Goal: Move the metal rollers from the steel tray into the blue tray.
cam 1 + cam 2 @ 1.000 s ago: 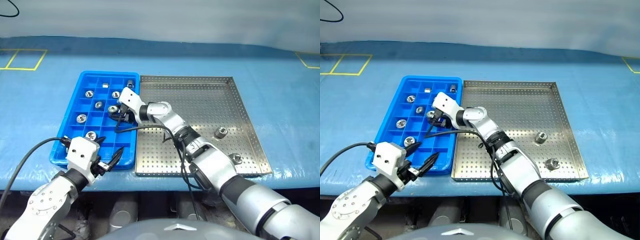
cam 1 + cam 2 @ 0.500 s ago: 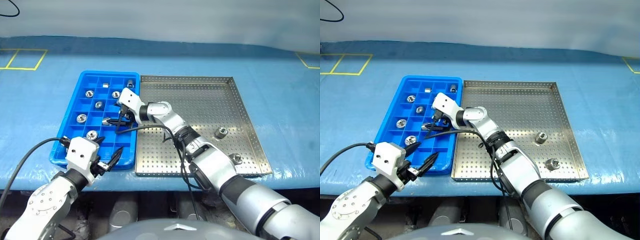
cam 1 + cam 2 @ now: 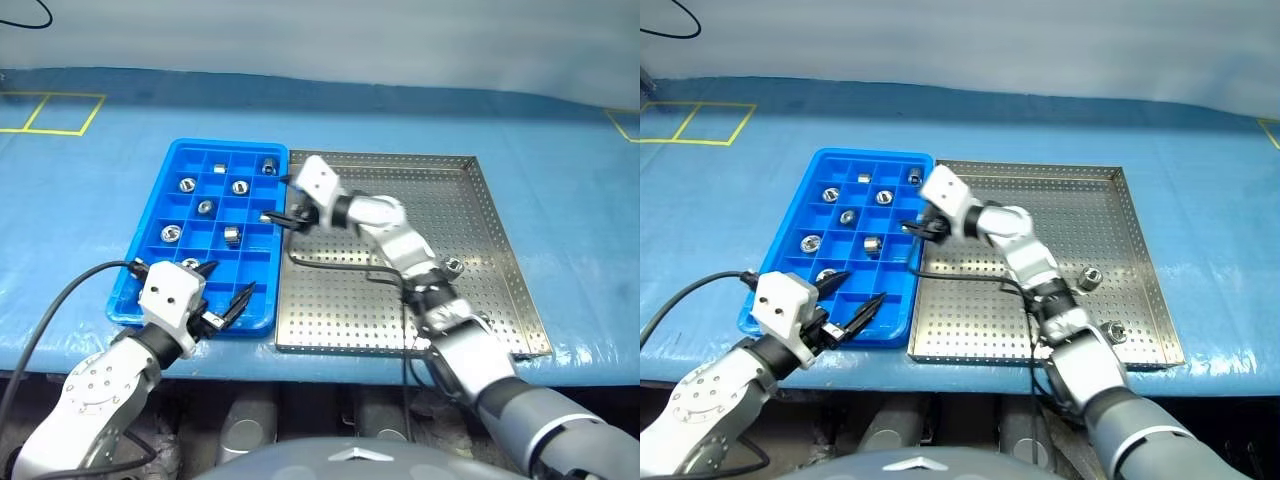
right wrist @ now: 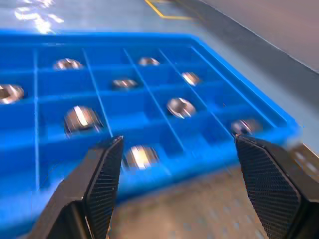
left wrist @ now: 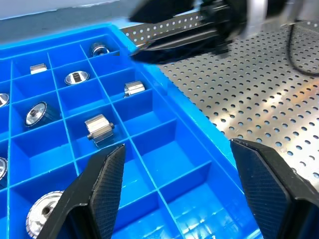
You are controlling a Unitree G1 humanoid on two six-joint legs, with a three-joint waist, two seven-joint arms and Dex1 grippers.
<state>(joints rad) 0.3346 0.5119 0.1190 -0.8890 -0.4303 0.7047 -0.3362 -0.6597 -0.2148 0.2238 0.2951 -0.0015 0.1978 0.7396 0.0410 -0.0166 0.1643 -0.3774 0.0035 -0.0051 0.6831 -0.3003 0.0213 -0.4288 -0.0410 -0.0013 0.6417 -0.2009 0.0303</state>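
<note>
The blue tray (image 3: 225, 145) lies left of the steel tray (image 3: 335, 310), their sides touching. Several metal rollers sit in the blue tray's compartments, one of them (image 3: 232, 236) near the middle. Two rollers rest on the steel tray's right side, one (image 3: 452, 265) farther back and one (image 3: 480, 318) near the front rim. My right gripper (image 3: 280, 205) hovers open and empty over the border between the trays, pointing at the blue tray (image 4: 164, 144). My left gripper (image 3: 225, 283) stands open and empty above the blue tray's near right corner (image 5: 164, 159).
Both trays lie on a table with a blue cover. Yellow tape marks (image 3: 60, 112) show at the far left. A black cable (image 3: 340, 265) from my right arm hangs over the steel tray's left part. The table's front edge runs just below the trays.
My right gripper opened, left a roller in a middle compartment of the blue tray, and swung right to the trays' border. My left gripper stayed put. The camera shifted slightly.
</note>
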